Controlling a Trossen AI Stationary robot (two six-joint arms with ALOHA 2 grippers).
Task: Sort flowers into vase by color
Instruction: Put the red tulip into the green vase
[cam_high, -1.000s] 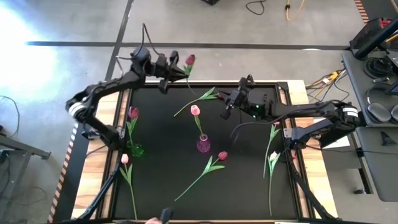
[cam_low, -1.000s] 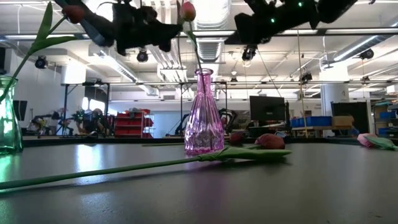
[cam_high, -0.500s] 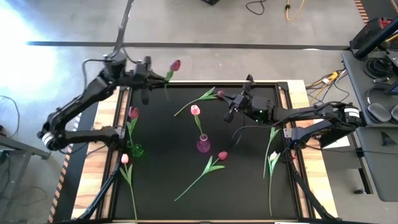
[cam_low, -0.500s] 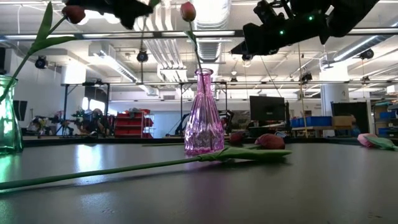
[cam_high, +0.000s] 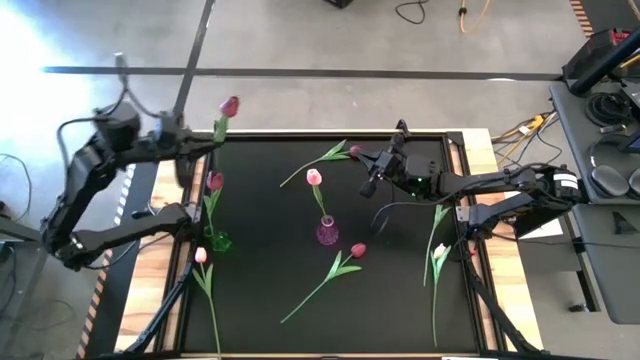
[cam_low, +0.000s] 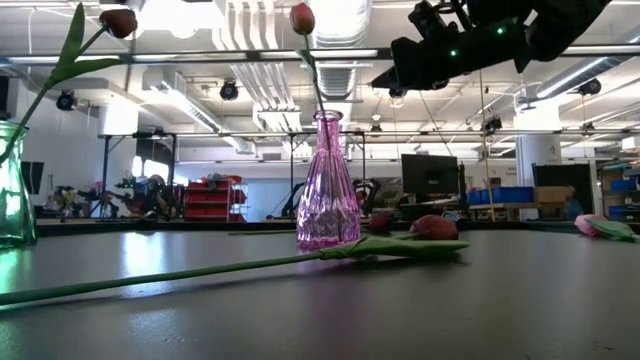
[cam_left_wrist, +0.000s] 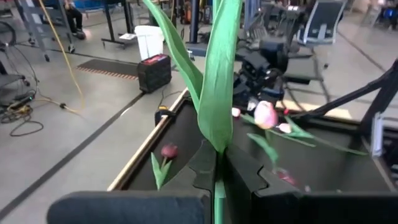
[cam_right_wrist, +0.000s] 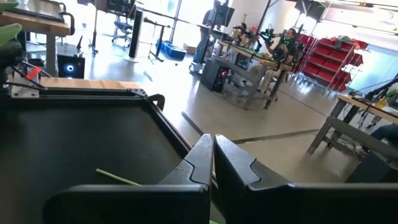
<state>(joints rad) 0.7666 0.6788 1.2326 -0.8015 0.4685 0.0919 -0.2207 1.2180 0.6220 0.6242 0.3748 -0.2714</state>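
Observation:
My left gripper (cam_high: 203, 147) hangs beyond the table's far left corner, shut on a dark red tulip (cam_high: 229, 105) whose leaves (cam_left_wrist: 214, 93) rise past the fingertips. My right gripper (cam_high: 364, 172) hovers shut over the far middle of the table, beside a dark red tulip (cam_high: 340, 155) lying flat there, with nothing between its fingers (cam_right_wrist: 212, 155). A green vase (cam_high: 218, 240) holds a dark red tulip (cam_high: 214, 181) by its stem. A pink vase (cam_high: 326, 233) holds a pale pink tulip (cam_high: 313, 177). My left gripper pinches the tulip's green stem (cam_left_wrist: 216, 198) between its two fingers, just below the leaves. The fingers point roughly level toward the table's right. The tulip is lifted clear, its leaves and head sticking out beyond the fingertips.
Loose tulips lie on the black table: a pale one (cam_high: 203, 275) near the left edge, a dark red one (cam_high: 335, 268) in front of the pink vase, others (cam_high: 437, 245) along the right edge. The room behind holds benches and people.
My left gripper has swung up and toward the table's left edge, carrying the dark red tulip from over the far edge to beyond the far left corner, and has left the low view. My right gripper has sunk a little.

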